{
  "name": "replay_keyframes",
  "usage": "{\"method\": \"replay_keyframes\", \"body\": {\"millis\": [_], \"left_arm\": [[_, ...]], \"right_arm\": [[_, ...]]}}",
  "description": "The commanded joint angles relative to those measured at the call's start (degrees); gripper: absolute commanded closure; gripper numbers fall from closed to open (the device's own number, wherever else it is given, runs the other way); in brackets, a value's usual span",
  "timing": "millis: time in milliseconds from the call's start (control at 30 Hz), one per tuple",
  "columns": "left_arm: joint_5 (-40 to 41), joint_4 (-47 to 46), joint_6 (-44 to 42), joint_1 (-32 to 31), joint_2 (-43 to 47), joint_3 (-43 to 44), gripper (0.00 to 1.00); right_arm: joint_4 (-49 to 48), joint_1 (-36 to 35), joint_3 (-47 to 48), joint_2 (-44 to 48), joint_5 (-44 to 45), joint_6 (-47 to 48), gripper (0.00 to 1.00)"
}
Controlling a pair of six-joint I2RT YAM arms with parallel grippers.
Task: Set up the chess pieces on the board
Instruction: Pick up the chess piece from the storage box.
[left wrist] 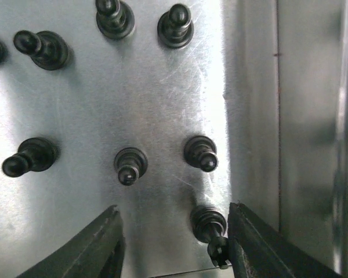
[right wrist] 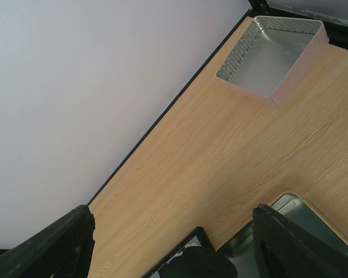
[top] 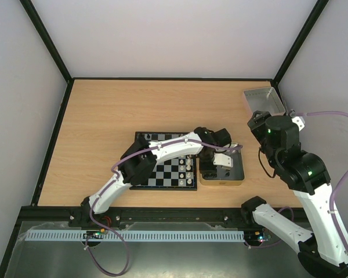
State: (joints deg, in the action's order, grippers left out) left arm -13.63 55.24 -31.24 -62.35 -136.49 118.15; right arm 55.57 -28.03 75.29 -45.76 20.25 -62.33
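My left gripper (top: pixel 220 165) hangs open over the gold-rimmed tin (top: pixel 221 182), right of the board (top: pixel 162 187). In the left wrist view the left gripper (left wrist: pixel 174 243) is open just above the tin's shiny floor. A black chess piece (left wrist: pixel 209 223) stands between the jaws, touching or almost touching the right finger (left wrist: pixel 252 246). Several other black pieces (left wrist: pixel 130 165) stand farther in. A few white pieces (top: pixel 188 165) stand along the board's right side. My right gripper (top: pixel 258 124) is open and empty, held high above the table; the right wrist view shows the right gripper (right wrist: pixel 174 243) with nothing between its jaws.
A silver metal tray (top: pixel 264 99) sits at the far right corner; it also shows in the right wrist view (right wrist: pixel 272 55). The tin's side wall (left wrist: pixel 261 116) rises just right of the left gripper in the left wrist view. The left arm lies across the board.
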Motion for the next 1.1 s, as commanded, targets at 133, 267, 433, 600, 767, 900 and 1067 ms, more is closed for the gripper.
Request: {"method": "replay_keyframes", "body": {"millis": [133, 267, 433, 600, 767, 900, 1067], "left_arm": [[4.79, 4.88, -0.79, -0.62, -0.29, 1.11, 0.32], [3.37, 4.07, 0.34, -0.5, 0.69, 1.3, 0.32], [1.94, 2.55, 2.45, 0.63, 1.7, 1.55, 0.34], [-0.24, 3.73, 3.43, 1.7, 2.05, 2.96, 0.47], [-3.62, 7.01, 2.72, 1.78, 2.78, 4.09, 0.52], [-4.15, 9.97, 1.55, 1.62, 2.85, 3.75, 0.53], [-4.04, 11.7, 0.25, 1.49, 3.38, 1.83, 0.52]], "right_arm": [[-1.49, 0.26, -1.67, 0.65, 0.07, 0.63, 0.28], [-1.61, 0.26, -1.79, 0.75, 0.05, 0.71, 0.28], [-1.6, 0.26, -1.81, 0.84, -0.01, 0.8, 0.28], [-1.34, 0.26, -1.81, 0.87, -0.14, 1.06, 0.28], [-1.39, 0.26, -2.1, 0.76, -0.64, 1.07, 0.28], [-1.35, 0.28, -2.15, 0.76, -0.88, 1.18, 0.28], [-1.26, 0.26, -2.5, 0.98, -1.28, 1.07, 0.28]]}}
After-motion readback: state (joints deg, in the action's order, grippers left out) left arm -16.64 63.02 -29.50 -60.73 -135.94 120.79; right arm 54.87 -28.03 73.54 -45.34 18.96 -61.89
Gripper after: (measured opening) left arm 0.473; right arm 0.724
